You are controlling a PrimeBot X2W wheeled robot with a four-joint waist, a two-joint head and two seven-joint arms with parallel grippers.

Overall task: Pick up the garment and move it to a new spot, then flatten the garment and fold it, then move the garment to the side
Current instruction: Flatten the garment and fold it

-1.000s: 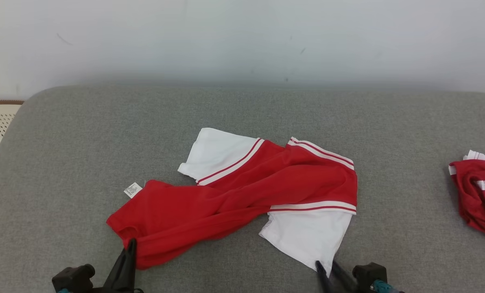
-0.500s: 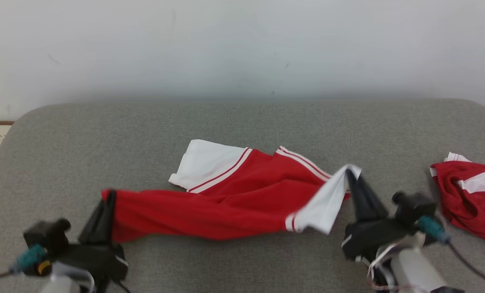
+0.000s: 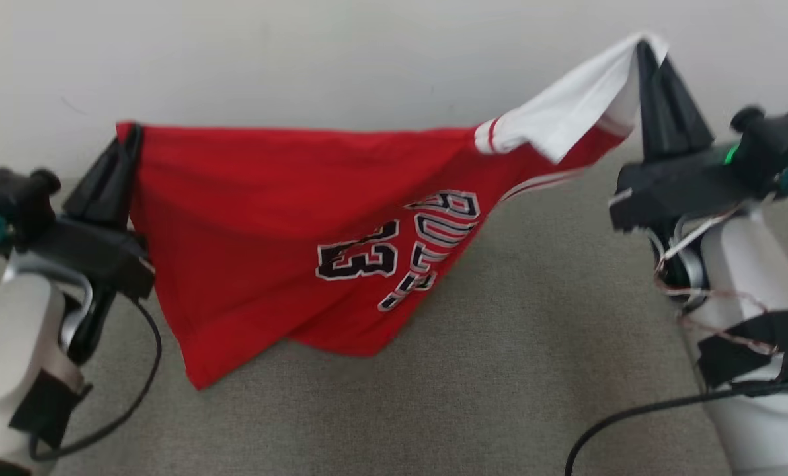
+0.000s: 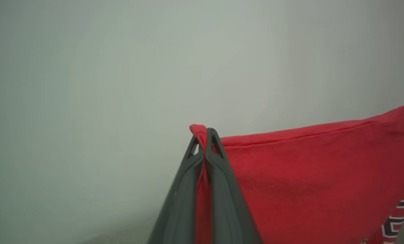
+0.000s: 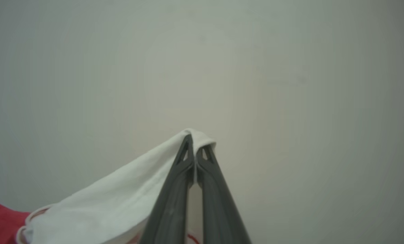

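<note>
A red garment [image 3: 268, 218] with white sleeves and a black "23" print hangs stretched in the air between my two grippers, above the grey cushion [image 3: 500, 370]. My left gripper [image 3: 128, 135] is shut on its red corner [image 4: 202, 135] at the left. High at the right, my right gripper [image 3: 645, 53] is shut on the white sleeve's edge [image 5: 195, 139]. The lower hem droops toward the cushion; whether it touches is unclear.
A pale wall [image 3: 367, 59] rises right behind the cushion. Both pale forearms [image 3: 10, 344] [image 3: 757, 330] with dangling black cables stand at the picture's sides.
Both grippers have risen with the garment, lifting it off the cushion and spreading it so the number print shows. The head camera has tilted, shifting the whole scene.
</note>
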